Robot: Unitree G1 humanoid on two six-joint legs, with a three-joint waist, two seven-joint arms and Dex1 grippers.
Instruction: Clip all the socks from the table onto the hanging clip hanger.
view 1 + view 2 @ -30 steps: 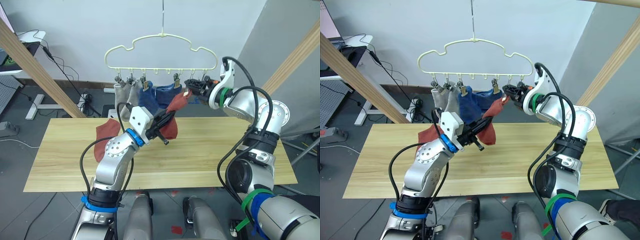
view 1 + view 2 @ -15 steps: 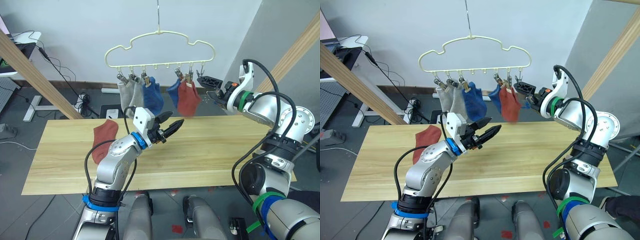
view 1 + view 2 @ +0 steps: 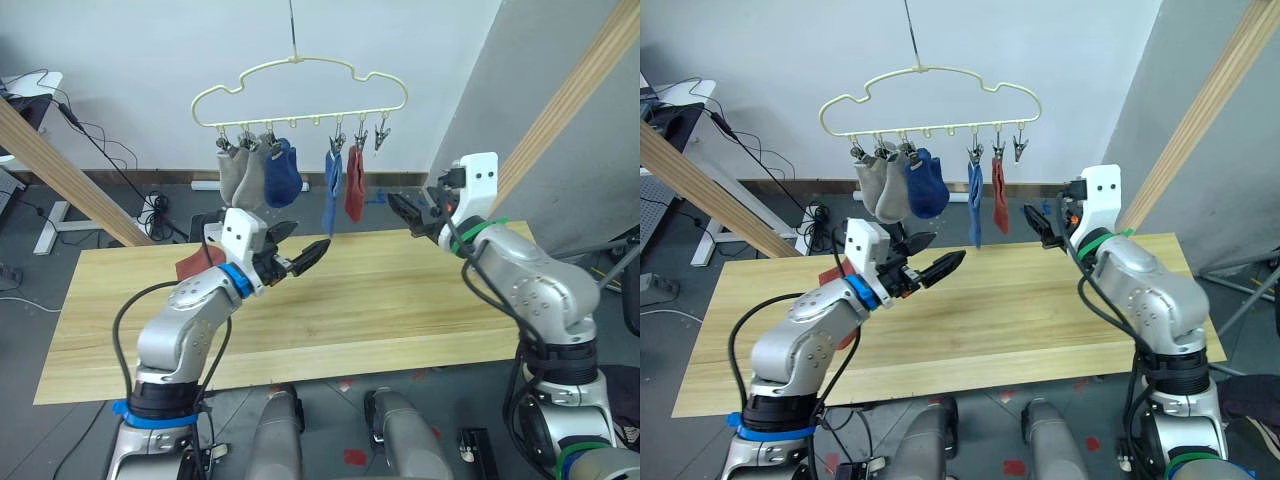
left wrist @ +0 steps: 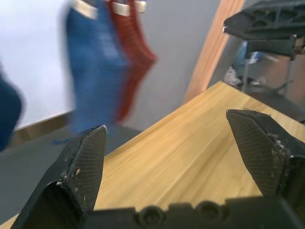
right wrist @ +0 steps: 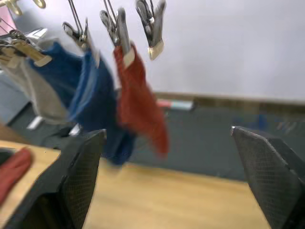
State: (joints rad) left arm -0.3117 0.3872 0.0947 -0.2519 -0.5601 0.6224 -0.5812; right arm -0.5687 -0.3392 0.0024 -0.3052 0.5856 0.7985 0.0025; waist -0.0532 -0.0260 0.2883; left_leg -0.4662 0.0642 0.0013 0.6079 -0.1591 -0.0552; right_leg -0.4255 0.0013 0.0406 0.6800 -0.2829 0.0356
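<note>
The pale-yellow clip hanger (image 3: 300, 78) hangs above the table's far edge. Clipped to it are two grey socks (image 3: 236, 172), a blue sock (image 3: 283, 176), a second blue sock (image 3: 333, 188) and a rust-red sock (image 3: 354, 188). One clip (image 3: 381, 137) at the right end hangs bare. Another rust-red sock (image 3: 190, 266) lies on the table (image 3: 400, 300), partly hidden behind my left arm. My left gripper (image 3: 310, 236) is open and holds nothing, below and in front of the socks. My right gripper (image 3: 396, 206) is open too, just right of the red sock.
Thick slanted wooden beams stand at the left (image 3: 60, 165) and the right (image 3: 570, 100) of the table. Cables and a power strip (image 3: 150, 205) lie on the floor behind it, below the white wall.
My left gripper opened and let go of the rust-red sock, which now hangs from its clip. Both arms drew back and down from the hanger. The camera has shifted.
</note>
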